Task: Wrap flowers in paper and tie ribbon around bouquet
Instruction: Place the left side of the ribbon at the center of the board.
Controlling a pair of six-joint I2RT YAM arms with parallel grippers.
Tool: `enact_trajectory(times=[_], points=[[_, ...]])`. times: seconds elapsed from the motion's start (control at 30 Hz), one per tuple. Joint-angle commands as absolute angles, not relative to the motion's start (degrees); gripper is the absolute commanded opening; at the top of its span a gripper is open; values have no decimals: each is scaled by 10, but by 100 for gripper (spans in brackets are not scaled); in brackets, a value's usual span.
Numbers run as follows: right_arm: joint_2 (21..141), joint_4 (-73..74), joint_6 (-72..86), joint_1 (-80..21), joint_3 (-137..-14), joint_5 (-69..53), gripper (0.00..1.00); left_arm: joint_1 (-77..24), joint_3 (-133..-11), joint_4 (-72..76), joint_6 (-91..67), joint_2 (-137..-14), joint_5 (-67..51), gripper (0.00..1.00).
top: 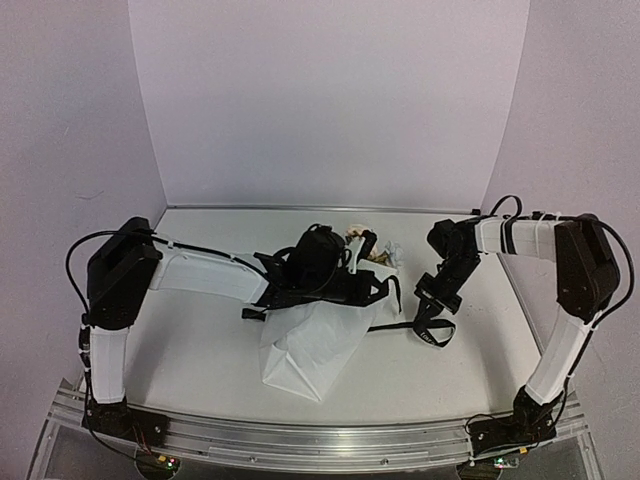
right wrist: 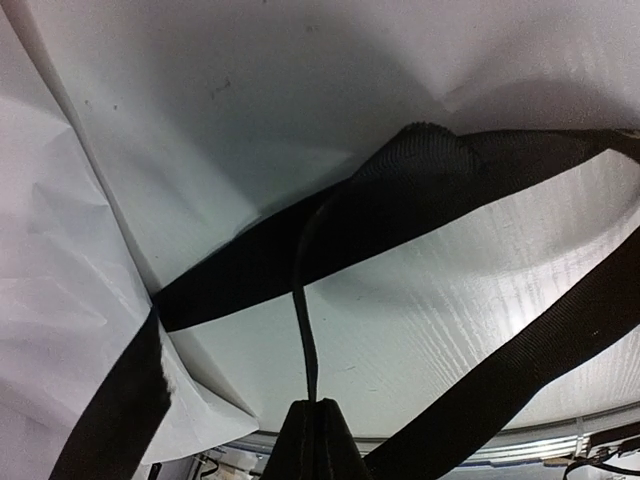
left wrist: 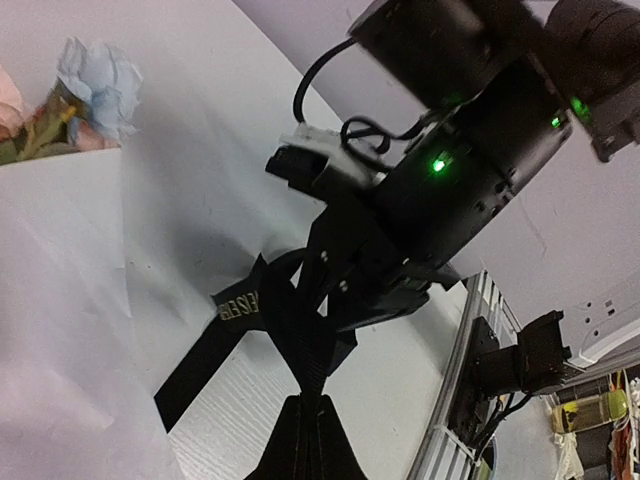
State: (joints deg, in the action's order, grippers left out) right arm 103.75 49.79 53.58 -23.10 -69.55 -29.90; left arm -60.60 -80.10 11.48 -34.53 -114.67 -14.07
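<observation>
Both clenched on the narrow black ribbon (right wrist: 400,200), the left end effector (left wrist: 307,405) and right end effector (right wrist: 315,405) hold it running rightward from the white-paper-wrapped bouquet (top: 310,350) at the centre of the counter (top: 200,350).

White desk (top: 190,350) bearing a wrapped bouquet (top: 315,345)
The bouquet is laid at the centre, its flowers (top: 383,256) turned far and right; a black ribbon (top: 432,330) is looped on the surface just right.

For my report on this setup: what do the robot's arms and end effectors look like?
Both the left arm and right arm have white link covers between bulky black joint housings, with thin black cables looping alongside. The left end effector and right end effector are black, with narrow tapering fingers. Green lights glow on the right wrist housing.
</observation>
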Motion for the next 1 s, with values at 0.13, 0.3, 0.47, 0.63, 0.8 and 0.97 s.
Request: enact_trajectory(times=[0.13,0.3,0.47,0.63,0.8,0.97], points=[[951,615,490,-128,-733,-266,0,-628,-943,168,-338,-1281,-258,0],[950,695,453,-101,-801,-258,0,-640,-1029,144,-348,-1369,-272,0],[968,732,440,-101,-834,-261,0,-644,-1072,131,-369,-1431,-282,0],[982,735,428,-103,-825,-274,0,-646,-1050,118,-343,-1403,-259,12],[1001,744,414,-103,-845,-276,0,-646,-1059,73,-304,-1361,-244,39],[1021,754,398,-104,-871,-273,0,-648,-1044,47,-274,-1291,-222,62]])
